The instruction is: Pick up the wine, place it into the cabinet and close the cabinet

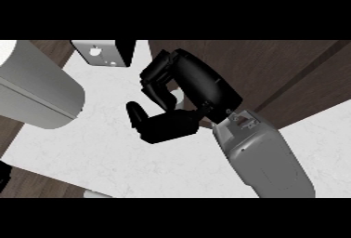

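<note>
Right forearm [264, 160], grey, enters from the lower right and angles up-left across the white desk [109, 153]. Its black right hand [182, 100] sits mid-view, fingers [156, 76] curled toward the thumb [139, 116]; a pale sliver shows between them, too hidden to identify. Wine: not identifiable. Dark wood cabinet [288, 74] stands behind the hand. Large grey cylinder [37, 90] at left, contents unseen.

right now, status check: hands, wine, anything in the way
Right robot hand curled against the brown cabinet front. Left robot hand barely in view at the lower left edge. Wine not visible, maybe hidden in the hand. Grey cylinder at left, apart from the hand.
</note>
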`<action>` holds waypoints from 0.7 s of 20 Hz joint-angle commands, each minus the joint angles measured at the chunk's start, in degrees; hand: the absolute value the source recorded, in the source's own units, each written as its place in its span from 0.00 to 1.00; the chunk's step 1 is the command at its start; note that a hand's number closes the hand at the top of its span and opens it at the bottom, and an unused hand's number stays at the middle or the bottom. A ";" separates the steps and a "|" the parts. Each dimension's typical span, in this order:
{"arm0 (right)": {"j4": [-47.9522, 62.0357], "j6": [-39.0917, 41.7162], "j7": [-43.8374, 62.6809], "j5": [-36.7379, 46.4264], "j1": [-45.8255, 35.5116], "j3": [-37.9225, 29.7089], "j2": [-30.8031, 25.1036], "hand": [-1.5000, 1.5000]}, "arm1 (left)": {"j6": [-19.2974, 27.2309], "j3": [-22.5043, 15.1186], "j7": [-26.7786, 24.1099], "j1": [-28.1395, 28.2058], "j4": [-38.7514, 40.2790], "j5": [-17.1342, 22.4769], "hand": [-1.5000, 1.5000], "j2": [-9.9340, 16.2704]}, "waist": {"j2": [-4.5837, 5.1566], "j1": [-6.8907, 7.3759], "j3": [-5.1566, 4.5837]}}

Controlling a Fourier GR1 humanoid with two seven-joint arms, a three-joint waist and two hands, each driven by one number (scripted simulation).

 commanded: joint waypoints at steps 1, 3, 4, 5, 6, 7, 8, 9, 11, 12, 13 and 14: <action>10.19 -3.22 -0.11 -0.09 -9.41 -3.18 0.21 1.00 | -0.43 -0.14 0.32 -1.53 -0.07 -0.14 1.00 -0.20 | 0.51 0.99 0.03; 14.15 -4.36 -1.07 -2.42 -11.99 -5.31 0.22 1.00 | -0.30 -0.81 0.78 -1.94 -0.15 -0.13 1.00 -0.71 | 0.95 1.02 0.17; 16.44 -3.81 -2.07 -3.22 -12.35 -6.81 0.22 1.00 | -0.18 -0.56 0.42 -2.12 0.83 -0.60 1.00 -0.81 | 1.06 0.14 0.24; 17.63 -4.30 -1.87 -3.68 -13.80 -7.49 0.22 1.00 | -0.69 -0.72 0.44 -1.68 0.77 -0.30 1.00 -0.85 | 0.89 0.95 0.21; 19.10 -4.91 -1.70 -5.32 -13.92 -8.05 0.22 1.00 | -0.06 -0.63 1.29 -2.44 0.07 0.22 1.00 -0.81 | 1.00 0.63 0.36; 19.52 -5.83 -1.94 -5.86 -14.17 -8.67 0.22 1.00 | -0.13 -0.37 0.95 -2.93 0.90 -0.31 1.00 -0.77 | 1.16 0.41 0.30; 20.41 -6.10 -1.93 -6.56 -14.04 -9.77 0.23 1.00 | -0.08 -0.51 0.97 -2.49 0.33 -0.01 1.00 -0.98 | 0.82 0.25 0.40; 20.80 -7.02 -1.71 -6.77 -13.74 -9.88 0.23 1.00 | -0.27 -0.26 1.24 -2.48 0.74 -0.02 1.00 -0.47 | 1.08 0.55 0.37; 22.22 -7.84 -1.54 -8.36 -12.73 -11.16 0.23 1.00 | -0.18 -0.57 0.67 -2.32 1.94 -0.05 1.00 -1.60 | 1.13 -0.98 0.31; 22.82 -7.80 -1.01 -8.48 -12.83 -11.07 -0.50 1.00 | -0.03 -1.21 0.68 -2.18 1.71 -0.36 1.00 -2.03 | 1.22 -1.26 0.27; 23.57 -7.49 -1.12 -8.41 -13.16 -10.81 -1.72 1.00 | -0.40 -0.51 1.04 -2.37 1.94 0.34 1.00 -1.52 | 1.01 -1.65 0.31; 24.10 -7.60 -1.40 -9.05 -12.78 -10.96 -2.08 1.00 | 0.10 -0.45 0.90 -2.32 1.55 0.11 1.00 -1.60 | 1.01 -1.50 0.39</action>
